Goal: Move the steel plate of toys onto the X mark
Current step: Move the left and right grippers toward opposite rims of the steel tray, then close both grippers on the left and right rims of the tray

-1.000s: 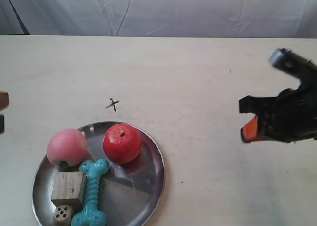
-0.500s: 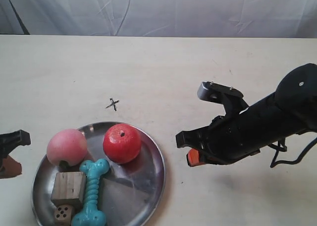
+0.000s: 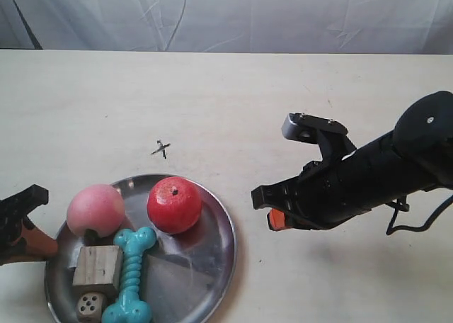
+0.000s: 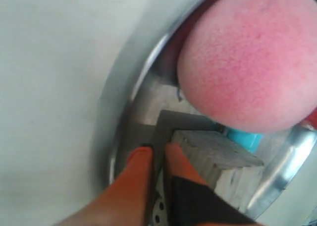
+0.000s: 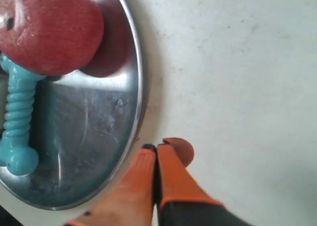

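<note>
Just short of the X: steel plate flanked by two closed grippers

Leftmost, the left gripper (image 4: 157,159) meets the left rim of the steel plate (image 3: 195,266). Its wrist view shows its orange fingers (image 4: 138,174) drawn close, with only a dark slit between them. Their tips are over the plate just inside the rim, and I cannot tell whether they pinch the rim.

The plate lies flat on the pale table (image 3: 283,96), toward the exterior view's lower left corner, with its near edge cut off by the frame. A pink peach (image 3: 95,210) sits at the plate's far left. A pale wooden cube (image 3: 98,268) is just in front of it, with a small die (image 3: 88,306) tucked against the cube's near side. A turquoise ribbed bone (image 3: 131,275) lies lengthwise right beside the cube. A red apple (image 3: 174,205) sits by the far rim, near the peach but apart from it. The plate's right half shows bare metal.

The X mark (image 3: 161,149) is drawn on the table just beyond the plate's far rim, with tabletop between, and the plate does not cover it.

Further right, the right gripper (image 5: 156,154) comes in low on its black arm (image 3: 368,178). Its fingers are pressed together on nothing. The tips are above the table, just beside the plate's rim on the apple and bone side. They do not touch the rim.
</note>
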Available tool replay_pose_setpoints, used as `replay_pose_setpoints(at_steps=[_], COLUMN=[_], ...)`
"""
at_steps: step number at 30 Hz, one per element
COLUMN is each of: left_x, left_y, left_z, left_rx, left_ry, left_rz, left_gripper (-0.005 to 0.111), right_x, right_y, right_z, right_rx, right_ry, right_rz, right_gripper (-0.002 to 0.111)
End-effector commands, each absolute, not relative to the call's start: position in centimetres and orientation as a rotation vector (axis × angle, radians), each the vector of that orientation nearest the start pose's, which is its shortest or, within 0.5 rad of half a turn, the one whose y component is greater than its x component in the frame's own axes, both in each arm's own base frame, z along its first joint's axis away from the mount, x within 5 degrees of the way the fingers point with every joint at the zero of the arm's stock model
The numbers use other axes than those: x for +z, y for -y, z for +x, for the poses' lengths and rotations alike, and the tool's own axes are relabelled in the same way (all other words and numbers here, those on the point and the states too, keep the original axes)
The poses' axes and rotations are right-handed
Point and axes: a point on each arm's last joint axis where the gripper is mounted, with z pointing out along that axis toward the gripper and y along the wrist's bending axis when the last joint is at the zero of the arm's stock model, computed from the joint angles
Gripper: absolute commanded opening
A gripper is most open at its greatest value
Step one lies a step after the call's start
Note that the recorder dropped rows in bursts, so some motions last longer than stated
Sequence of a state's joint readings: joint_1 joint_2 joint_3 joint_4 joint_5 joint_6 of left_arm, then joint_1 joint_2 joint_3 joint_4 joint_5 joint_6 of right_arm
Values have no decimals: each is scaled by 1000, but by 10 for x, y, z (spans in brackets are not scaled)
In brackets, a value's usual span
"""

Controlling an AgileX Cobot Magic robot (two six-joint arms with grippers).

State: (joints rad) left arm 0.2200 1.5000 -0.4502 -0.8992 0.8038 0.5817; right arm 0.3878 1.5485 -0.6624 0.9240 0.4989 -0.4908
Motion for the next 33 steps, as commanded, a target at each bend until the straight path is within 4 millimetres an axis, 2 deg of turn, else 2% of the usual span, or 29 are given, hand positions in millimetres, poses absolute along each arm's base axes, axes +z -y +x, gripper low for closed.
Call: replay_pose_setpoints(at_steps=[1, 5, 11, 13, 15, 18, 20, 21, 23, 24, 25, 28, 33], left_x=[147, 145, 143, 141, 140, 140, 140, 140, 140, 140, 140, 139, 135], left_y=[10, 6, 2, -1, -4, -4, -4, -4, -4, -4, -4, -6, -6], left_z=[196, 198, 198, 199, 201, 201, 201, 201, 201, 201, 201, 202, 202], left_rx=[-943, -867, -805, -743, -698, -698, -692, -690, -690, -694, -694, -663, -666], left_ry=[-2890, -2894, -2899, -2901, -2892, -2892, -2889, -2888, -2888, -2890, -2890, -2886, -2905], left_rz=[-402, -390, -394, -445, -480, -480, -481, -481, -481, -480, -480, -472, -479], left_gripper=[25, 39, 39, 39, 39, 39, 39, 39, 39, 39, 39, 39, 39], right_x=[166, 167, 165, 159, 149, 140, 138, 136, 132, 128, 125, 114, 104], right_y=[-131, -132, -134, -137, -144, -147, -148, -149, -148, -147, -147, -149, -152], right_z=[228, 228, 228, 230, 229, 229, 230, 231, 233, 235, 236, 238, 240], right_rx=[740, 754, 774, 821, 890, 930, 949, 961, 941, 917, 911, 918, 944], right_ry=[-2757, -2749, -2749, -2767, -2784, -2822, -2815, -2814, -2818, -2823, -2831, -2868, -2871], right_rz=[-168, -190, -215, -150, -211, -179, -181, -151, -120, -85, -74, -38, -17], right_gripper=[1, 1, 1, 1, 1, 4, 18, 42, 66, 72, 69, 52, 50])
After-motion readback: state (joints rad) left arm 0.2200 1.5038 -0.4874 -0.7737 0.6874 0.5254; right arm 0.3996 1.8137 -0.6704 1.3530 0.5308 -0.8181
